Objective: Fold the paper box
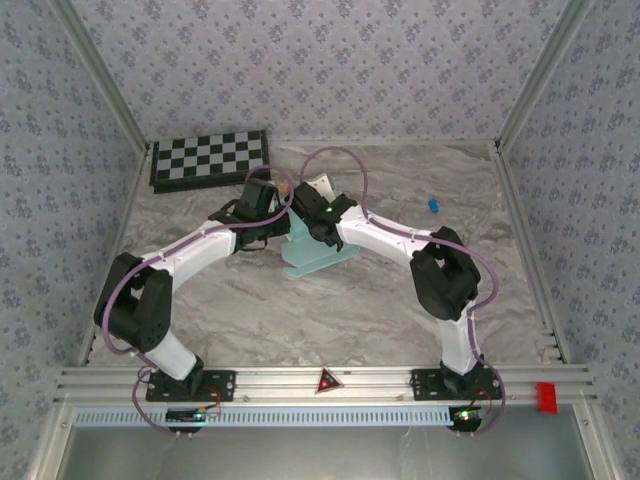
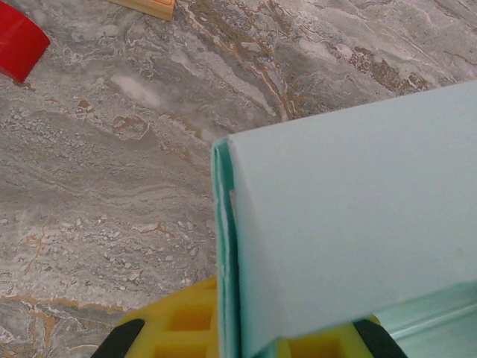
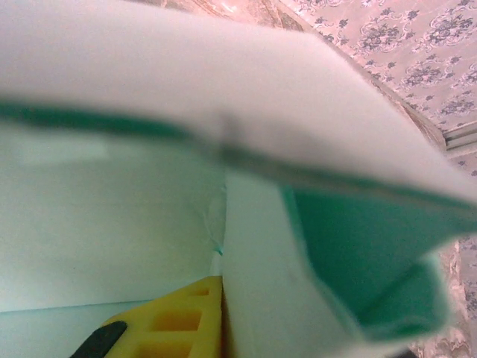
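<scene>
Marbled grey worktop (image 1: 300,320) sits between floral-papered walls, with a checkerboard (image 1: 208,158) at its far left corner and a small blue object (image 1: 434,204) lying well apart to the right. Both arms reach in to the middle, where the paper box (image 1: 318,255) stands partly folded, its pale cyan panels raised off the surface. The left end effector (image 2: 238,332) is pressed together on the box, a doubled edge of card running down between its yellow pads (image 2: 182,324). The right end effector (image 1: 312,222) is tucked into the box from the other side. One yellow pad (image 3: 179,321) lies against an inner wall, but the card hides its partner, so I cannot tell whether it grips. A red piece (image 2: 19,45) lies near the left wrist.
</scene>
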`<state>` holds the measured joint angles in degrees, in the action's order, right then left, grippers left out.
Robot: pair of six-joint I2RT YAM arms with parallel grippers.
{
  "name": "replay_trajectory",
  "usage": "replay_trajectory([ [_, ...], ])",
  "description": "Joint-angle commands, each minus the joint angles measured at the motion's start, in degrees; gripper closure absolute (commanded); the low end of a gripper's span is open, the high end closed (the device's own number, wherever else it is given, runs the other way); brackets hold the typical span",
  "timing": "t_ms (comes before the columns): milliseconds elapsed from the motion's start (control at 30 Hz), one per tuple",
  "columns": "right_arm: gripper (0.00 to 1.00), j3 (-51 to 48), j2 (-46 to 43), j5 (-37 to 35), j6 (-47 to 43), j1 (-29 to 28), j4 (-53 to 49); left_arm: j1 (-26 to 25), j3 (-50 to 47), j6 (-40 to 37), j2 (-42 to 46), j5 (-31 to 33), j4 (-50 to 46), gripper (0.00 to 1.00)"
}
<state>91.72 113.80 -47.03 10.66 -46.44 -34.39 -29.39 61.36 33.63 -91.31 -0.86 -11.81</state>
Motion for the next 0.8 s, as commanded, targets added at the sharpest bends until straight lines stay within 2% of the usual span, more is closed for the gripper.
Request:
replay_trajectory([
  [0,0.85,0.57,2.22,-6.77,-0.84,0.82,-5.37,-0.19,2.07,-1.64,-0.28,-0.1,-2.73,1.0],
  [433,0.9,0.65,2.58,-5.46,0.76,1.87,-6.83,-0.2,2.19,-1.55,-0.27,0.08,-3.0,1.0],
  [767,0.86,-1.63,-1.39,6.11,-1.0,1.14,-1.18,-0.19,2.34,-1.46,-0.46,-0.52,-2.86,1.0],
])
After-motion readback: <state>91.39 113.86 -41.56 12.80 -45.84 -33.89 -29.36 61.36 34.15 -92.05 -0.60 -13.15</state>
